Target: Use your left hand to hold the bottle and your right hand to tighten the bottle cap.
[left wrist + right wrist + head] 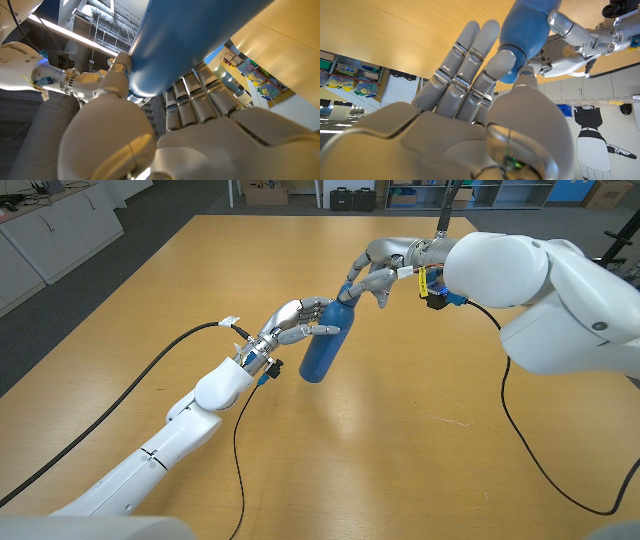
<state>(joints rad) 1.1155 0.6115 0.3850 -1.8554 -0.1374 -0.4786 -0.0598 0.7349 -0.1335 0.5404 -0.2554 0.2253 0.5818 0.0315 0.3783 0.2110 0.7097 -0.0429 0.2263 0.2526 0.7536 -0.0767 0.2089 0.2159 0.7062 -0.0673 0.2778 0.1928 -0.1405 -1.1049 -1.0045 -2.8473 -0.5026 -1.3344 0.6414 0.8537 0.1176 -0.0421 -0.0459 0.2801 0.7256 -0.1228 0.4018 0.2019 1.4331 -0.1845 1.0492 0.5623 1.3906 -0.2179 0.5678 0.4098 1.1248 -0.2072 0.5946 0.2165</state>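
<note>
Wooden table [420, 430] runs under both arms, with cabinets and crates along the far wall. On the left, the left hand [290, 325] wraps the bottle [326, 345] around its middle — in the left wrist view its fingers [200, 102] curl round one side of the blue body and the thumb presses the other. The bottle is held up near the table's centre, tilted, its base clear of the wood. To the right, the right hand [372, 272] sits at the bottle's top, thumb and fingertips [502, 60] pinching the cap end; the cap itself is hidden, so how far it is screwed down I cannot tell. The bottle looks rigid, smooth and probably slippery — a firm mid-body grip should stop it spinning while the cap turns.
</note>
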